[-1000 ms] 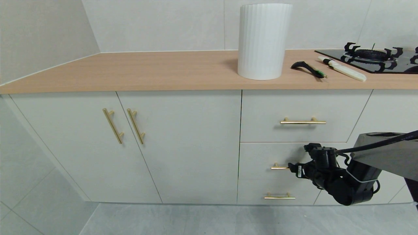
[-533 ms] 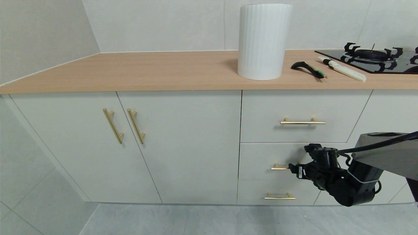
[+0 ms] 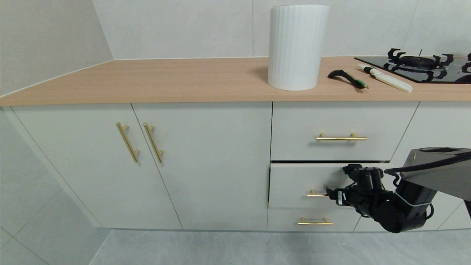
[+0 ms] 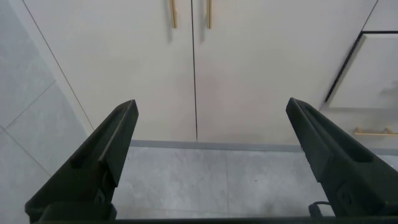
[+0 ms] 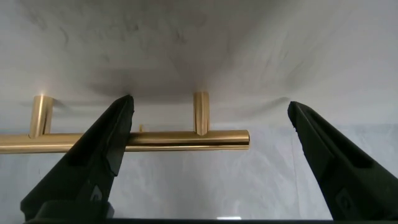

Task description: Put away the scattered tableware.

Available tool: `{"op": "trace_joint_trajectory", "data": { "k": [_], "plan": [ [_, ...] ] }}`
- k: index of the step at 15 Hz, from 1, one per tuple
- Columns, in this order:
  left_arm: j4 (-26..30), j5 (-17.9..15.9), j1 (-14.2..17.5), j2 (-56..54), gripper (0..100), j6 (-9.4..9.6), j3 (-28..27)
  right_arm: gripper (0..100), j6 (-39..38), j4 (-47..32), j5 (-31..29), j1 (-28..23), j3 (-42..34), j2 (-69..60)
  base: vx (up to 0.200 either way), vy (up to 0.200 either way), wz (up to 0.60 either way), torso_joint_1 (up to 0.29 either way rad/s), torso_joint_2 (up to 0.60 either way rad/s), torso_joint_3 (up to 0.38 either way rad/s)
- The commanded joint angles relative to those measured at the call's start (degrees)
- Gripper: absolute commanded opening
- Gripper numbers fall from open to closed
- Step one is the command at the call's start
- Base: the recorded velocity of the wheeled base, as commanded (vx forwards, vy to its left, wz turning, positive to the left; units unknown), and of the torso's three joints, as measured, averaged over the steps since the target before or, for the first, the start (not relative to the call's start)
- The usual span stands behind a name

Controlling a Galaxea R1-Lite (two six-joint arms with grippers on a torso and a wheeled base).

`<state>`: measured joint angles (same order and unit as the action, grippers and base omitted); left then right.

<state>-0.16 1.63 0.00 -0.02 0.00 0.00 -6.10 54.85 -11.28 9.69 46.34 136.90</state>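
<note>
Probable step: opening the middle drawer (image 3: 294, 182), ajar at lower right. The right gripper (image 3: 331, 193) has its jaws open, straddling the handle (image 3: 315, 194). The black utensil (image 3: 347, 77) and white knife (image 3: 386, 77) lie on the table (image 3: 165, 79), upper right. Next: pull the drawer fully out.

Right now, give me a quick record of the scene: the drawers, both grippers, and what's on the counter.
Middle drawer: slightly open, dark gap along its top
Top drawer: shut
Right gripper: open, at the middle drawer's gold handle
Left gripper: open, empty, facing the cabinet doors
Counter: white ribbed container, black tool, white knife, hob
</note>
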Motion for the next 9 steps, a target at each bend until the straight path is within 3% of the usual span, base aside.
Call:
{"op": "trace_joint_trajectory", "data": {
  "k": [1,4,9],
  "plan": [
    [-0.02,0.04,0.0,0.02,100,0.0,0.0,100,0.73,-4.57,0.73,0.06,-1.95,-5.24,0.0,0.0,0.0,0.0,0.0,0.0],
    [-0.02,0.04,0.09,0.02,100,0.0,0.0,100,3.63,-15.73,4.25,0.42,-4.24,-14.21,0.0,0.0,0.0,0.0,0.0,0.0],
    [-0.02,0.04,0.0,0.02,100,0.0,0.0,100,5.39,-31.47,5.12,4.99,-5.38,-32.4,0.0,0.0,0.0,0.0,0.0,0.0]
  ]
}}
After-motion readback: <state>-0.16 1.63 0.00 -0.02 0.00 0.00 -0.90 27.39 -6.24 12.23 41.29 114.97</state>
